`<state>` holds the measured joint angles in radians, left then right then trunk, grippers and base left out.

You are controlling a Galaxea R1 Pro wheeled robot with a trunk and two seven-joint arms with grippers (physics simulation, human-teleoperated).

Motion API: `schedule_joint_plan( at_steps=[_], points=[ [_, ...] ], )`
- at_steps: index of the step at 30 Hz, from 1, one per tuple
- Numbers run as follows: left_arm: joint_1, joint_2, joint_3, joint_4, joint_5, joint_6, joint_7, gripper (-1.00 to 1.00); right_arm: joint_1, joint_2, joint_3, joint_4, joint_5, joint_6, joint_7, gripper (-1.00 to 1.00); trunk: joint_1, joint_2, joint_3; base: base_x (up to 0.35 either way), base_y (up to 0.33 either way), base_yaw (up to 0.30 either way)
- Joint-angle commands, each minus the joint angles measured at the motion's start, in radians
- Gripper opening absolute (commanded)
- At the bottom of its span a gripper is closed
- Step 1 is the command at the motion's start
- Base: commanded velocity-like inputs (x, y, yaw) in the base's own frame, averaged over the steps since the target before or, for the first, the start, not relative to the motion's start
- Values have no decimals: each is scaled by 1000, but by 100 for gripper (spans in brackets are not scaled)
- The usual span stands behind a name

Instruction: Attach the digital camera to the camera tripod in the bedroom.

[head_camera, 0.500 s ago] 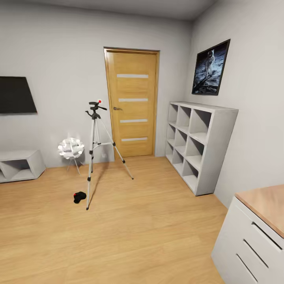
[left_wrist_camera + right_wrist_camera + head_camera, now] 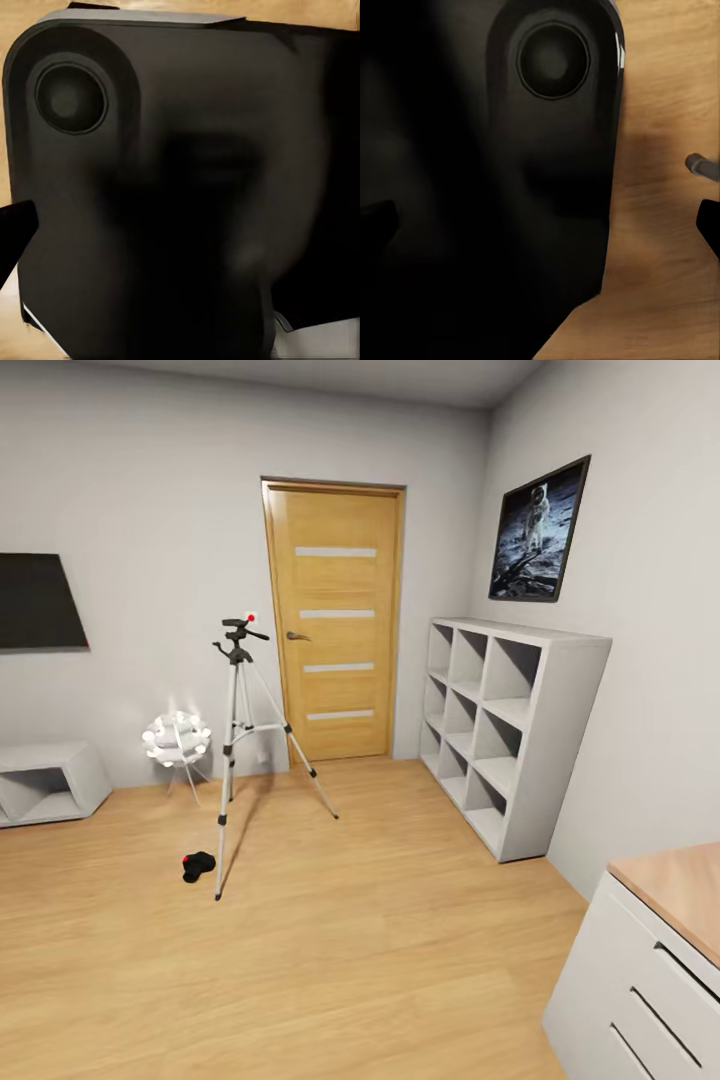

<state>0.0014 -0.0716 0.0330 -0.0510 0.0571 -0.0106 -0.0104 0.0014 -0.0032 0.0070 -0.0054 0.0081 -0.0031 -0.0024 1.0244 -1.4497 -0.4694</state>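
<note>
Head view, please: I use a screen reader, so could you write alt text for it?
A camera tripod stands on a wood floor with a small black digital camera lying by its front foot. Behind are a wooden door, a white petal lamp and white cube shelves.
</note>
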Motion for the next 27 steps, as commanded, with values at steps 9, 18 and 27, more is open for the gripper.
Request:
schedule_joint_plan(
  at_steps=[9, 18, 27],
  points=[
    [0, 0, 2, -1, 23, 1, -1, 100, 0, 0, 3, 1, 11, 0, -1, 100, 1, 0, -1, 320, 0, 119],
    [0, -1, 2, -1, 24, 1, 0, 100, 0, 1, 1, 1, 60, 0, -3, 100, 1, 0, -1, 323, 0, 266],
    [0, -1, 1, -1, 24, 1, 0, 100, 0, 2, 1, 1, 68, 0, -4, 100, 1, 0, -1, 324, 0, 280]
  ],
)
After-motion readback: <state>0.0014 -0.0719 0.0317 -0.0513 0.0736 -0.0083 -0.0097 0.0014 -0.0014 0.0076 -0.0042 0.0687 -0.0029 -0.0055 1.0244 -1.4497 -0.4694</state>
